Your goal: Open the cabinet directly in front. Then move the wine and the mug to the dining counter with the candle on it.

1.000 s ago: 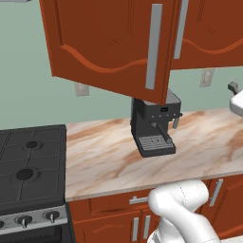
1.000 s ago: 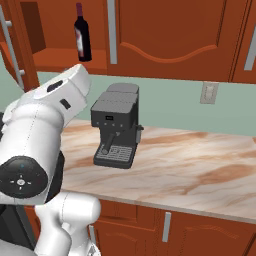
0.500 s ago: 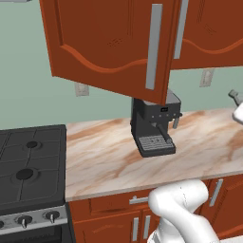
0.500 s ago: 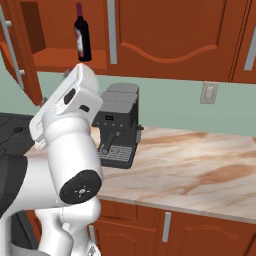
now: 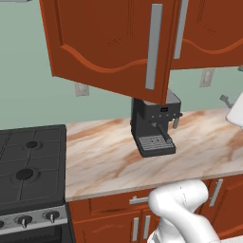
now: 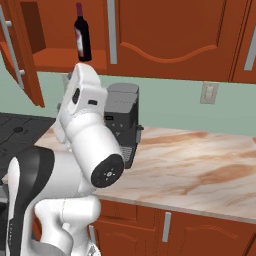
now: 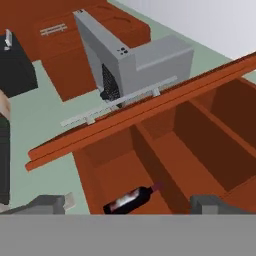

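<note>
Gripper state first — in the hand view the gripper (image 7: 132, 202) shows two dark tips standing far apart at the bottom of the picture, nothing between them, so it is spread wide and empty.

Left base view: the cabinet (image 5: 114, 42) has its left door swung out toward the camera, hiding the inside. Below it the coffee machine (image 5: 154, 126) stands on the worktop (image 5: 104, 161).

Right base view: the cabinet's left compartment is open, and the wine (image 6: 82, 36) stands upright on its lower board, near the front edge and just left of the shut door's handle. The white arm rises in front, its upper link reaching up toward that compartment; the bottle is above and slightly beyond it.

Hand view: the camera is rolled, so the wine (image 7: 131, 198) looks laid over — really it is upright. It sits just above the gap between the tips, a little toward the left one, neck pointing up-right in the picture. I judge the approach runs straight ahead, the jaws needing to straddle the bottle's body across its long axis. I cannot find the mug.
</note>
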You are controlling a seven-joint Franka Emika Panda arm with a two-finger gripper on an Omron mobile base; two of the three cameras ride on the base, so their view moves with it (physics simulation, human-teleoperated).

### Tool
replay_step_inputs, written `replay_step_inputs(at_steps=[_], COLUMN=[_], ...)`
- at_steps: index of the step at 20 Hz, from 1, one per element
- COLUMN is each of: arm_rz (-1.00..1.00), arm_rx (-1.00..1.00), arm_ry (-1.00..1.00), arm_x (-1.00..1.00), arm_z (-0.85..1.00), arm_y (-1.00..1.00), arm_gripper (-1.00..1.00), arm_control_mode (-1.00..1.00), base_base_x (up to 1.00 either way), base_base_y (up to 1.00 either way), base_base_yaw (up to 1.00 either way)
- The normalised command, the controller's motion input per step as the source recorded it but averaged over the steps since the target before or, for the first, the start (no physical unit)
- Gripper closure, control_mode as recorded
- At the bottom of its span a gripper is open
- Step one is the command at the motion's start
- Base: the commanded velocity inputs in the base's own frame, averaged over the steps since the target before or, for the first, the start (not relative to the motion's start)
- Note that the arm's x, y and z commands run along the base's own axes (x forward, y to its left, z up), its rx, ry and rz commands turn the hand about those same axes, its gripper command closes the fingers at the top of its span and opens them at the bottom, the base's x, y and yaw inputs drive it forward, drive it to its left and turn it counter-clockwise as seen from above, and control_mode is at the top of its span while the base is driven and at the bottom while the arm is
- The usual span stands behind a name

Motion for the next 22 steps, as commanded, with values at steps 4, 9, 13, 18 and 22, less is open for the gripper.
replay_step_inputs(at_steps=[4,9,13,18,22], arm_rz=[0.00,0.00,0.00,0.00,0.00], arm_rx=[-0.23,-0.17,-0.12,-0.09,-0.06], arm_ry=[-0.04,-0.03,-0.01,0.00,0.00], arm_x=[0.07,0.00,0.00,0.05,0.13], arm_z=[0.00,0.05,0.16,0.18,0.13], arm_y=[0.02,0.14,0.24,0.42,0.39], arm_gripper=[-1.00,-1.00,-1.00,-1.00,-1.00], arm_control_mode=[-1.00,-1.00,-1.00,-1.00,-1.00], base_base_x=[0.00,0.00,0.00,0.00,0.00], base_base_y=[0.00,0.00,0.00,0.00,0.00], base_base_yaw=[0.00,0.00,0.00,0.00,0.00])
